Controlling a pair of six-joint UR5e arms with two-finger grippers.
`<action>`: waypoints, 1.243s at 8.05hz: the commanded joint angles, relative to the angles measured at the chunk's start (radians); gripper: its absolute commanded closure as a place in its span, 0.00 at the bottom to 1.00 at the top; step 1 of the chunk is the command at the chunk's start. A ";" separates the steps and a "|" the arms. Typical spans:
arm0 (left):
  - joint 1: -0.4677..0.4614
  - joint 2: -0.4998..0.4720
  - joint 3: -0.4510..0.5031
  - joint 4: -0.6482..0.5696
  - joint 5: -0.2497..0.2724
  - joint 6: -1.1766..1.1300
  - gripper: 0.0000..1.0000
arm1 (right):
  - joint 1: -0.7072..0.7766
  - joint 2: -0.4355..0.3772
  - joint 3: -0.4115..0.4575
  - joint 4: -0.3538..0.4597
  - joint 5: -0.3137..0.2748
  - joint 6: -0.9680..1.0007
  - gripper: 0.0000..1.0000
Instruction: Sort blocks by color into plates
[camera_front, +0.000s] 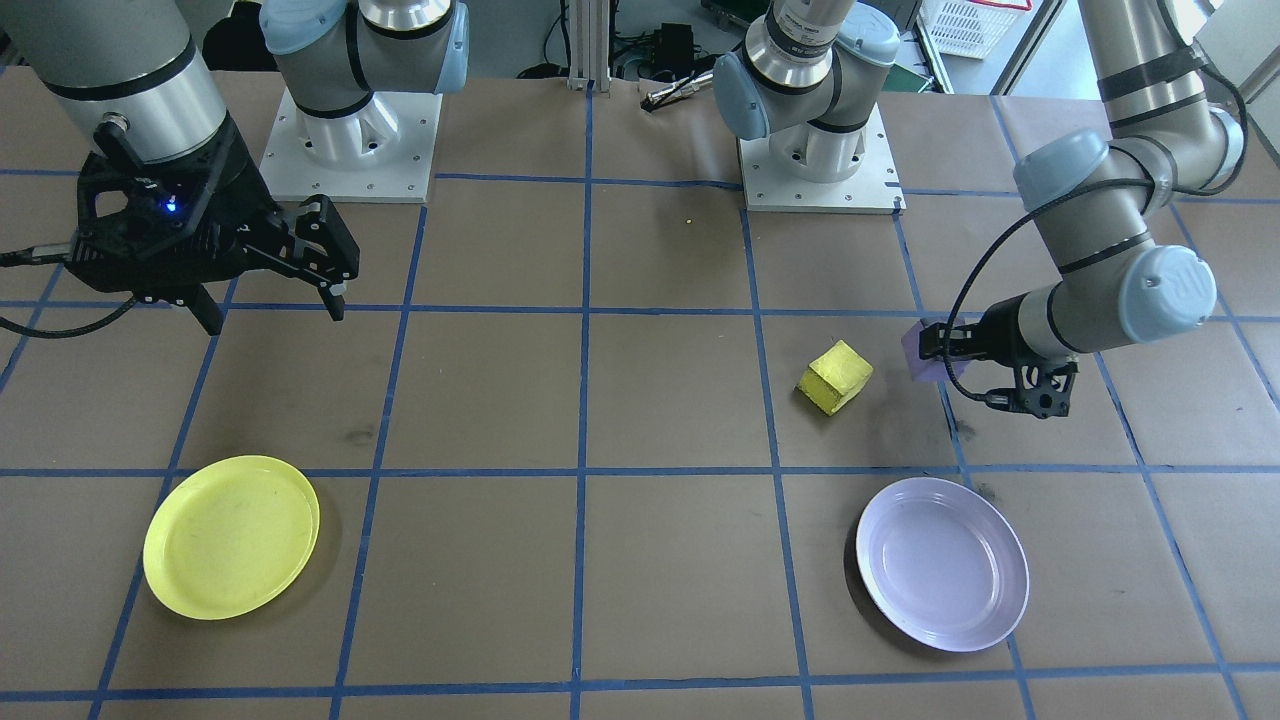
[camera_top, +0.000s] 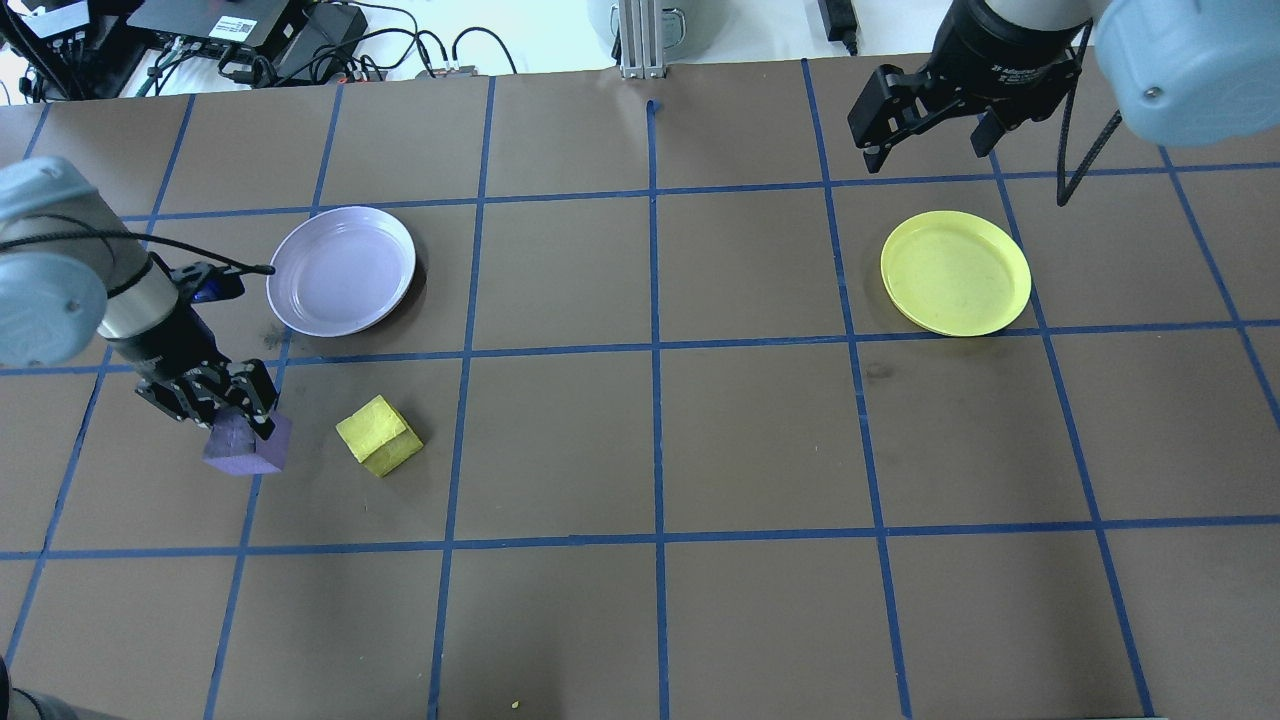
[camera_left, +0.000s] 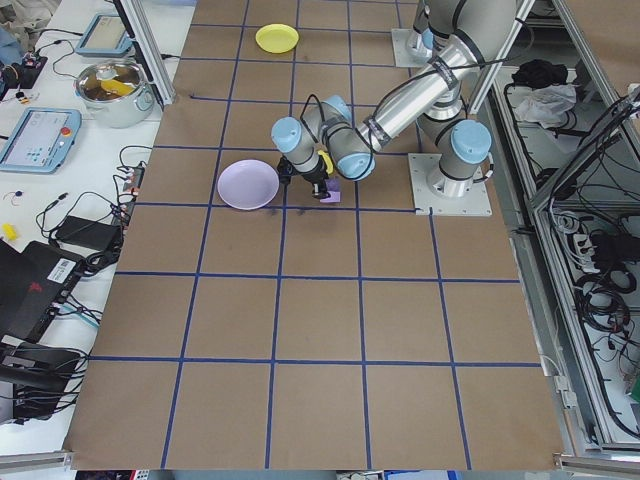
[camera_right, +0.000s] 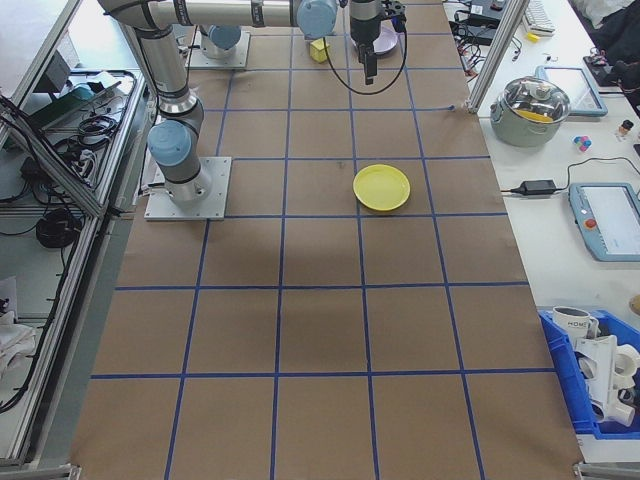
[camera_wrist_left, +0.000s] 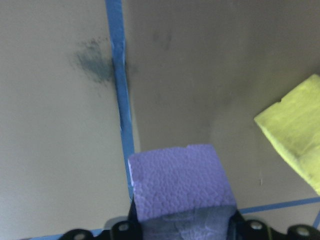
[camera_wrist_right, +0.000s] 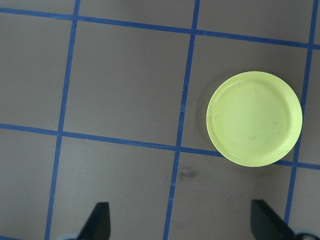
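My left gripper (camera_top: 245, 418) is shut on the purple block (camera_top: 247, 449) at the table's left side. In the left wrist view the purple block (camera_wrist_left: 180, 182) fills the space between the jaws. I cannot tell whether it touches the table. Just to its right the yellow block (camera_top: 378, 435) lies on the paper, apart from the gripper. The lavender plate (camera_top: 341, 270) sits empty a little beyond both blocks. The yellow plate (camera_top: 955, 272) sits empty at the far right. My right gripper (camera_top: 925, 130) hangs open above the table nearer me than that plate, holding nothing.
Brown paper with a blue tape grid (camera_top: 655, 350) covers the table. The two arm bases (camera_front: 820, 170) stand at the robot's edge. A pot (camera_right: 541, 106) and tablets lie on side benches off the table.
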 joint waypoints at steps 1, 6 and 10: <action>-0.018 -0.085 0.317 -0.241 -0.009 -0.005 1.00 | 0.000 0.000 0.000 0.001 -0.001 0.002 0.00; -0.177 -0.364 0.572 -0.095 -0.009 -0.105 1.00 | 0.000 0.000 0.000 0.002 -0.003 0.005 0.00; -0.191 -0.420 0.582 -0.045 -0.011 -0.138 1.00 | 0.000 0.000 0.000 0.001 -0.003 0.003 0.00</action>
